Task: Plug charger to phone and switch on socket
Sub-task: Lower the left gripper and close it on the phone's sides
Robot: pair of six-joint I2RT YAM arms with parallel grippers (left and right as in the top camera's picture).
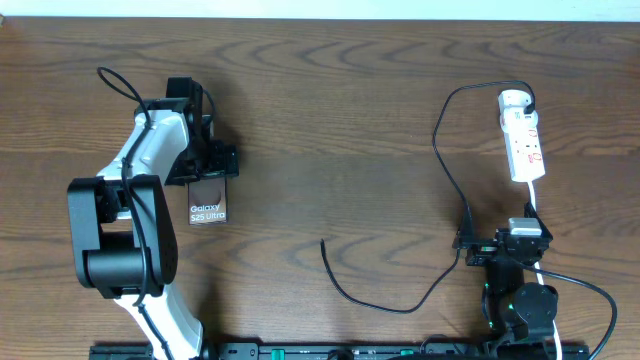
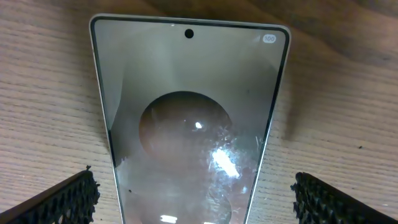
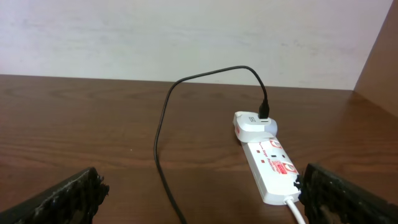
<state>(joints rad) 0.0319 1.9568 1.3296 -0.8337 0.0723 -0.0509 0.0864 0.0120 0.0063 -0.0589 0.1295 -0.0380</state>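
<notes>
The left arm (image 1: 150,165) stretches forward with its elbow bent, and the left gripper (image 2: 198,199) points down, jaws spread wide. The right arm (image 1: 520,300) sits folded by its base, the right gripper (image 3: 208,199) parted just as wide.

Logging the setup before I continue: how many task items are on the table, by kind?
Phone: 1
Charger cable: 1
Power strip: 1
Total: 3
</notes>
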